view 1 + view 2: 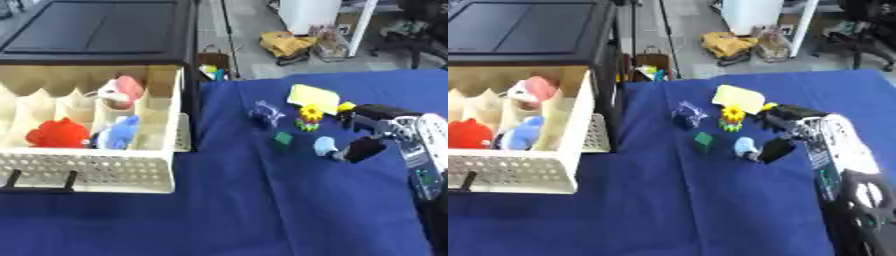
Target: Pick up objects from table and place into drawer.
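Note:
My right hand [381, 128] comes in from the right, low over the blue cloth, and is open. Its dark thumb [363, 149] points down-left, with the tip right beside a small light blue object [325, 146] lying on the cloth. Nothing is held. Left of that lie a green cube [283, 137], a sunflower toy [310, 117] and a purple toy [265, 114]. A pale yellow pad [313, 97] lies behind them, with a small yellow piece [346, 106] by the hand. The cream drawer [96, 170] stands open at the left, holding a red toy [56, 134], a blue toy [119, 132] and a pink-and-white toy [122, 91].
A black cabinet [96, 30] sits behind the drawer. The blue-covered table [262, 215] spreads forward. Beyond its far edge are floor clutter and a yellow bag [287, 43]. My right forearm [426, 165] runs along the right edge.

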### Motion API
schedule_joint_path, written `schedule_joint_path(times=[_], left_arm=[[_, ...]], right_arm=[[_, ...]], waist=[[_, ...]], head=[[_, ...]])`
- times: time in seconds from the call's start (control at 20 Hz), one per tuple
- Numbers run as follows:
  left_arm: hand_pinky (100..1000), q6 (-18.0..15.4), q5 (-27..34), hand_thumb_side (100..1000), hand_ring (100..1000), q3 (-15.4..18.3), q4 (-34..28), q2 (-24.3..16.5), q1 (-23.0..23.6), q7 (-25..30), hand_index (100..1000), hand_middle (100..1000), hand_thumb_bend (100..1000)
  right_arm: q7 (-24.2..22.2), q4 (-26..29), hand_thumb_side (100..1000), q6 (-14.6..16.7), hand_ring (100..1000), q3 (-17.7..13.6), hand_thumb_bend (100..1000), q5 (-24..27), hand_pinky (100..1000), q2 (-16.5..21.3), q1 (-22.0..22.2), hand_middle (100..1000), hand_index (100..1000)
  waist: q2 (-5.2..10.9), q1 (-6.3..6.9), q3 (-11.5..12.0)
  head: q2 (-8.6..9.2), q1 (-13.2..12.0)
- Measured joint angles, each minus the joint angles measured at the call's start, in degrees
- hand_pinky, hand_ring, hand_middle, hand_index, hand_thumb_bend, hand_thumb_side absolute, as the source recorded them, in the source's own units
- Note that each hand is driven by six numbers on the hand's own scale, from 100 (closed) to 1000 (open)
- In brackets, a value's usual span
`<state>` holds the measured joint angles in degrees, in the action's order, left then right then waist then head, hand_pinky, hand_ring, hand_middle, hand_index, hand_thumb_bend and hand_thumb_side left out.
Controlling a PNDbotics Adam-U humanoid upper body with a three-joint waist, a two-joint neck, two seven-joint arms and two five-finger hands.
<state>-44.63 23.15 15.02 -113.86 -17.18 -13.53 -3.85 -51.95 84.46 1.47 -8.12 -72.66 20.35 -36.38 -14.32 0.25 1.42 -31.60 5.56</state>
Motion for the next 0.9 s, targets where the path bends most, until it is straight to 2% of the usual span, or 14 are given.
schedule_joint_path(times=[0.2, 0.25, 0.6, 0.9], left_arm=[[795, 0.0, 0.0, 1000, 851, 0.0, 0.0, 0.0, 0.0, 0.0, 916, 814, 311], [795, 0.0, 0.0, 1000, 851, 0.0, 0.0, 0.0, 0.0, 0.0, 916, 814, 312], [795, 0.1, -0.1, 1000, 852, 0.0, 0.0, 0.1, 0.0, 0.1, 915, 815, 312], [795, 0.1, -0.3, 1000, 852, 0.0, 0.0, 0.1, 0.0, 0.1, 915, 815, 312]], right_arm=[[-0.1, -1.1, 440, -0.6, 777, 0.0, 412, 0.2, 571, 0.0, 0.1, 777, 929], [-0.1, -1.5, 454, -0.9, 776, 0.0, 439, 0.2, 571, 0.0, 0.1, 775, 927], [-0.1, -2.6, 473, -2.9, 761, -0.4, 398, 0.2, 554, 0.0, 0.1, 755, 909], [-0.1, -3.3, 468, -4.4, 755, -0.7, 399, 0.2, 548, 0.0, -0.3, 749, 904]], waist=[[-0.01, 0.02, 0.0], [-0.04, 0.02, 0.0], [-0.36, 0.06, 0.1], [-0.55, 0.32, 0.3]], head=[[0.01, 0.0], [0.02, 0.0], [0.19, 0.0], [0.47, 0.0]])
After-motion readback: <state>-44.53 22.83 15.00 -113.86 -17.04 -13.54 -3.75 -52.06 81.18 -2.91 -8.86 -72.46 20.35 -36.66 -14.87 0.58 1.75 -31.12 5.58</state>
